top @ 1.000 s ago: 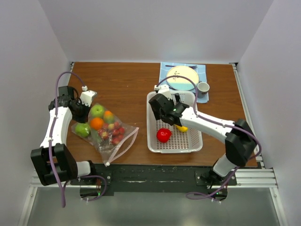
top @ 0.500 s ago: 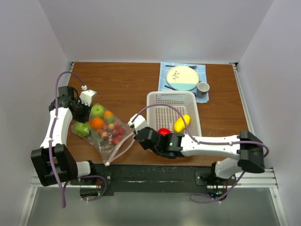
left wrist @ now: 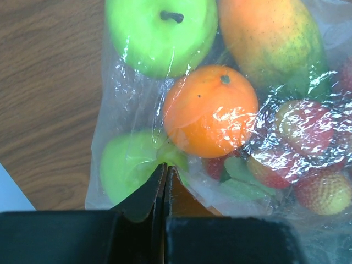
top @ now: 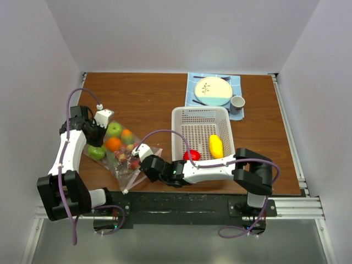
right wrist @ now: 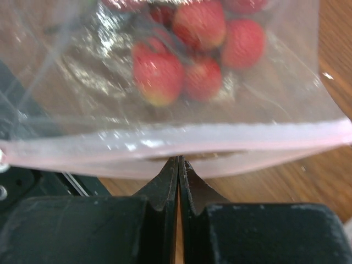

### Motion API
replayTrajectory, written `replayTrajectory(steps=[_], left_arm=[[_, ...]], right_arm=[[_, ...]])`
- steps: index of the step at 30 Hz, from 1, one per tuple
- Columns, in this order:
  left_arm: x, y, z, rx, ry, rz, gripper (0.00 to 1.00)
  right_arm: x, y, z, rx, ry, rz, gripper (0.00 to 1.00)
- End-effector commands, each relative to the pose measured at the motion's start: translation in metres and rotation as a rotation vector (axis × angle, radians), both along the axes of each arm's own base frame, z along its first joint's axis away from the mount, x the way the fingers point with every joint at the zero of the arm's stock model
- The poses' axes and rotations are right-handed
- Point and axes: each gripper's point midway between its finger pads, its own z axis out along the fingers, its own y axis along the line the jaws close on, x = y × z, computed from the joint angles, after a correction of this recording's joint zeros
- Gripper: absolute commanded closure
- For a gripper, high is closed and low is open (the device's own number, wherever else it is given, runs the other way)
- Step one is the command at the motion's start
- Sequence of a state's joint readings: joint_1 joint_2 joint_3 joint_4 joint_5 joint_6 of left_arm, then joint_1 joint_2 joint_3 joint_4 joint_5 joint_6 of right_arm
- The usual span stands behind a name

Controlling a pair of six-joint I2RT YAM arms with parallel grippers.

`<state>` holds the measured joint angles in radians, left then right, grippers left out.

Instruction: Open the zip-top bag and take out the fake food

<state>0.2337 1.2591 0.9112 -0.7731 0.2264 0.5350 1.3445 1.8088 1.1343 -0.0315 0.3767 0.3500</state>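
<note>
My left claw (left wrist: 165, 171) is pressed fully together, pinching film at the bottom end of the zip-top bag (top: 118, 168). A green apple (left wrist: 126, 170) and an orange (left wrist: 212, 110) sit just beyond its tips. The bag lies on the worktop (top: 148, 99), its long axis running from that claw to my right claw (right wrist: 179, 162). The mouth points at the right claw, which is closed and empty at the lip of the zip strip (right wrist: 247, 140), with strawberries (right wrist: 157, 77) just past it.

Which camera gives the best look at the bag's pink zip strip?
The right wrist view: the zip strip runs across the whole picture, close up. The top view shows it only as a thin pale line along the near edge of the bag. The left wrist view shows fruit through the plastic, no strip.
</note>
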Motion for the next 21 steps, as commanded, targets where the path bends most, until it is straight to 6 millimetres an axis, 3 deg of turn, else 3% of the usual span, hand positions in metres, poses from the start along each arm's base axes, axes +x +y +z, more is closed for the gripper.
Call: replayTrajectory(steps=[1,2,5,6,9,12,16,21], left_arm=[[0.003,0.005,0.002,0.031,-0.046,0.005,1.0],[0.002,0.006,-0.002,0.036,-0.044,0.005,1.0],[-0.003,0.006,-0.01,0.035,-0.026,0.003,1.0],[-0.004,0.005,-0.011,0.034,-0.02,0.003,1.0],[-0.008,0.004,-0.015,0.032,-0.014,0.003,1.0],[-0.012,0.005,-0.014,0.044,-0.015,-0.005,1.0],[-0.014,0.007,-0.007,0.06,-0.031,-0.009,1.0],[-0.019,0.004,-0.004,0.048,-0.019,-0.004,1.0]], right_arm=[[0.005,0.038,0.037,0.165,-0.015,-0.012,0.82],[0.007,0.04,0.036,0.169,-0.017,-0.014,0.79],[0.01,0.049,0.031,0.175,-0.017,-0.011,0.48],[0.011,0.051,0.03,0.175,-0.018,-0.016,0.27],[0.02,0.05,0.03,0.202,-0.023,-0.058,0.09],[0.037,0.045,0.037,0.231,-0.028,-0.109,0.03],[0.069,0.027,0.039,0.248,-0.004,-0.193,0.02],[0.085,0.018,0.031,0.199,-0.014,-0.26,0.03]])
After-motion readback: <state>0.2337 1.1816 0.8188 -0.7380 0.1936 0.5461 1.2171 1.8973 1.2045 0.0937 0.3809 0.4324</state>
